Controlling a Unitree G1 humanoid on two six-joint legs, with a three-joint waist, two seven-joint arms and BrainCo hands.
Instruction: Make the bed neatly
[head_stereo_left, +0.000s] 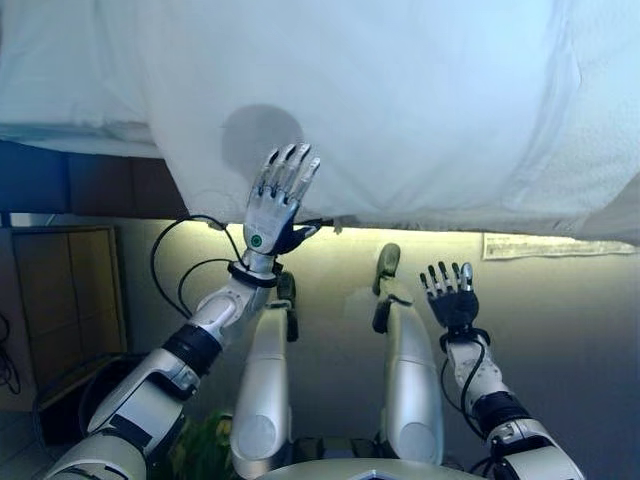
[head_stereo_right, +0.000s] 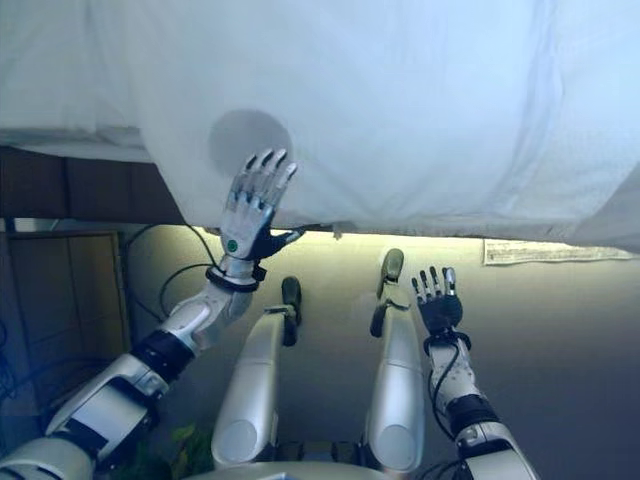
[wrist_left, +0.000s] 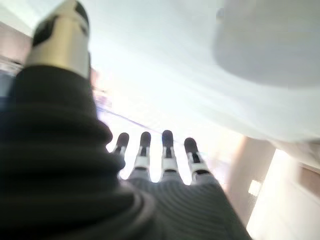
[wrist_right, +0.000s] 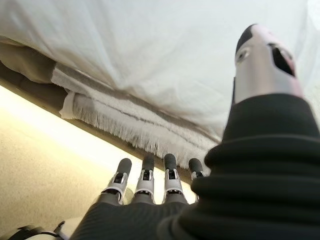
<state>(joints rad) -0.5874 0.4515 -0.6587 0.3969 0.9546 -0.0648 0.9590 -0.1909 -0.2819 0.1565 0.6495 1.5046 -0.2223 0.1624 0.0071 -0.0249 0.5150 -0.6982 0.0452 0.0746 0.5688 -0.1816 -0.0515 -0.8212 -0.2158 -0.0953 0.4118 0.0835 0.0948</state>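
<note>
Hanging over the near edge of the bed (head_stereo_left: 60, 132), a white duvet (head_stereo_left: 400, 100) is filling the upper part of both eye views, its lower hem running roughly level above the floor (head_stereo_left: 560, 330).

Left hand (head_stereo_left: 274, 212): it is reaching up in front of the duvet's lower edge, fingers straight and spread slightly, palm side toward the cloth. Whether the fingertips are actually touching the fabric cannot be told. The left wrist view is showing the fingers (wrist_left: 167, 150) extended in a row with white cloth beyond them; nothing is being gripped.

Right hand (head_stereo_left: 452, 297): it is sitting lower, below the hem and apart from the duvet, over the floor, fingers straight and relaxed, holding nothing. Its wrist view is showing the fingers (wrist_right: 146, 175) extended, with a fringed white layer (wrist_right: 125, 120) lying under the duvet along the bed's edge.

Bed: to the robot's left, a dark side panel (head_stereo_left: 100, 185) is showing beneath the bedding where the duvet is not covering it. A wooden cabinet (head_stereo_left: 65, 300) is standing on the floor below that. A pale strip (head_stereo_left: 555, 246) is lying just under the hem on the robot's right.
</note>
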